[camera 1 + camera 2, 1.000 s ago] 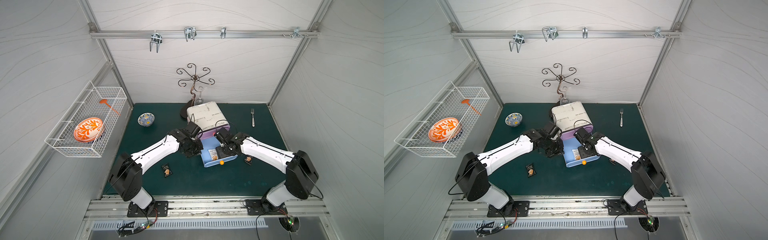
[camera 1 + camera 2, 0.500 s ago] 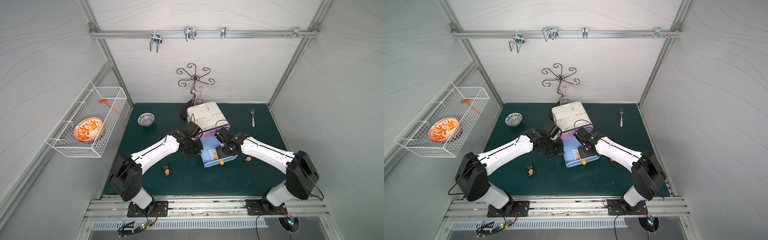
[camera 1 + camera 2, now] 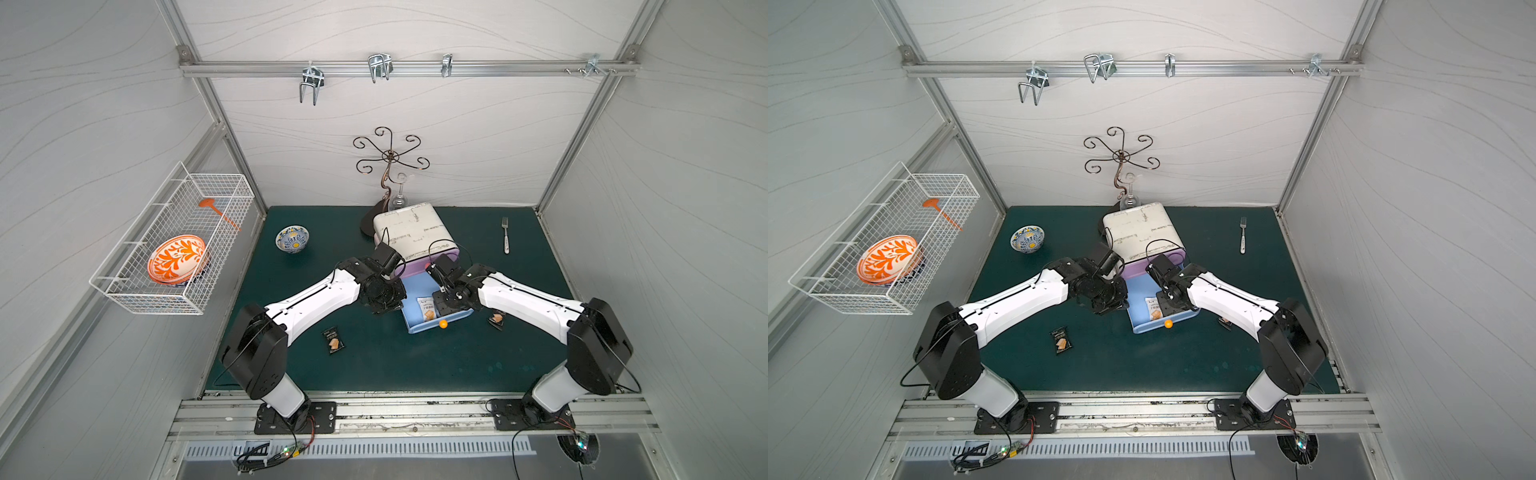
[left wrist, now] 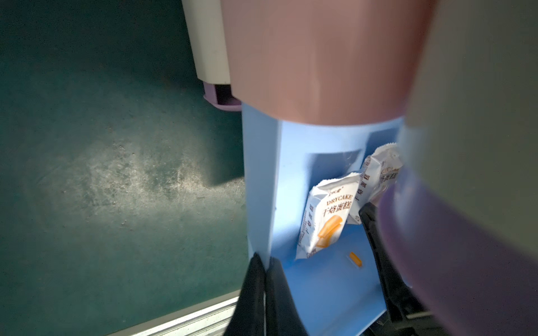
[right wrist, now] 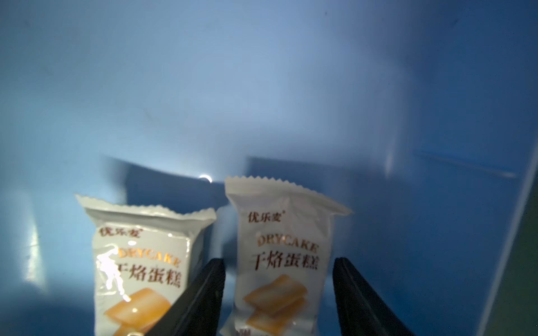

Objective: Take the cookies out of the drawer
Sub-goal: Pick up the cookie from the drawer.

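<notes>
The blue drawer [image 3: 415,291] [image 3: 1138,291] stands pulled out of the white cabinet [image 3: 411,232]. Two white cookies packets [image 5: 139,256] [image 5: 279,232] lie side by side on its floor; both top views show white packet [image 3: 427,309] [image 3: 1154,308]. My right gripper [image 5: 278,261] [image 3: 440,305] is open, its fingers on either side of one white packet [image 4: 381,168] without touching it. My left gripper [image 4: 265,261] [image 3: 388,305] is shut on the drawer's side wall [image 4: 259,180]. Two black cookies packets lie on the mat, one front left [image 3: 333,340] [image 3: 1061,341] and one under my right arm [image 3: 496,319] [image 3: 1225,322].
An orange knob [image 3: 443,324] sits on the drawer front. A patterned bowl [image 3: 292,239] stands back left, a fork [image 3: 505,235] back right, a metal stand [image 3: 388,166] and a glass [image 3: 398,199] behind the cabinet. A wire basket [image 3: 174,241] hangs on the left wall.
My right gripper's jaws have spread wider over the white packet in the drawer. The left arm has moved slightly.
</notes>
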`<state>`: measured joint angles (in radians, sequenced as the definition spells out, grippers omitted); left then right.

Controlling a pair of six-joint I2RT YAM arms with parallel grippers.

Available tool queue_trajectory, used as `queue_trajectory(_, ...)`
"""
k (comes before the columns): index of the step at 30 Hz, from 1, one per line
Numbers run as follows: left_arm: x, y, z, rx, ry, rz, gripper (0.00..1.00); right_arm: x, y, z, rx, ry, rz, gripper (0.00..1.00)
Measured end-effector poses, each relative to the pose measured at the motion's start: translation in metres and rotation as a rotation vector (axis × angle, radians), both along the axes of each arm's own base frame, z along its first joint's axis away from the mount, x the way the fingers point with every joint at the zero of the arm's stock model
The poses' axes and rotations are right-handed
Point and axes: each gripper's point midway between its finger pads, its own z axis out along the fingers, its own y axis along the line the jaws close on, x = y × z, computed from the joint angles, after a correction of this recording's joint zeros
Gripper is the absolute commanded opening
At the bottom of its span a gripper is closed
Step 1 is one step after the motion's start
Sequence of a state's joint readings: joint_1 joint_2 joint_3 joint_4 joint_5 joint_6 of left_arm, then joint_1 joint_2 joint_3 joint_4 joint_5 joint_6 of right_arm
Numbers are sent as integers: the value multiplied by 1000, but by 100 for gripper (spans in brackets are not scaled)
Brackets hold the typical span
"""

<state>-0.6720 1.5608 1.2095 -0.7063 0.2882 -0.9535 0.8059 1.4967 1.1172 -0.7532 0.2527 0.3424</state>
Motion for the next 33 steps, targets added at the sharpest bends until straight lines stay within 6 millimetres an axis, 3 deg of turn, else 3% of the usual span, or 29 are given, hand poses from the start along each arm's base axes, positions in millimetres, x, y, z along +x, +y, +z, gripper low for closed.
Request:
queue_trajectory(8,0,0,-2,2,5,0,0,3,2,-14,-31,32,0,63)
queue_trajectory(15,2,0,-6,7,10,3,0,5,0,-22,-60,39,-5,43)
queue_trajectory(20,3,0,-7,7,10,5,0,8,0,-21,-65,25,-10,37)
queue_trajectory(25,6,0,-6,2,9,8,0,14,3,-7,-43,-11,-9,36)
queue_trajectory(33,10,-1,-4,-2,11,14,0,21,14,36,48,-95,30,35)
